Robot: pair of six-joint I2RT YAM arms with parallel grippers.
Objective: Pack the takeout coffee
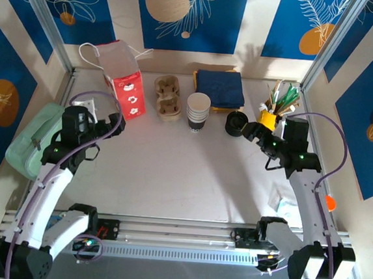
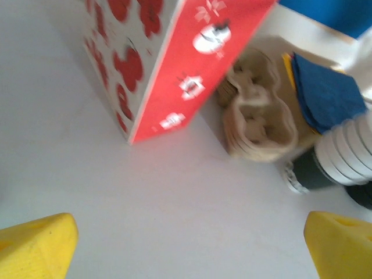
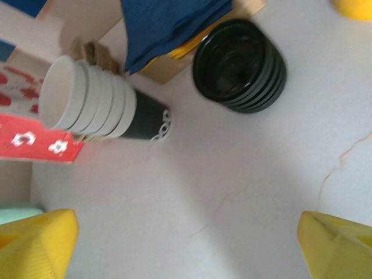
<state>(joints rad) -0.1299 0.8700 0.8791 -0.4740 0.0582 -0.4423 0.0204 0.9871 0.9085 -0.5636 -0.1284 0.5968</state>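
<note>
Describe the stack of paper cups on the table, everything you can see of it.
The stack of paper cups stands upright on the table, between the pulp cup carrier and the stack of black lids, clear of the lids. Several white rims nest one above another. The lowest cup shows a dark side with a white pattern near its base. The top cup is lidless, its white inside empty.

Glossy black plastic lids (image 3: 239, 65), ribbed white paper cups (image 3: 87, 102), rough pulp carrier (image 2: 258, 122), matt white table (image 3: 232, 192)
</note>
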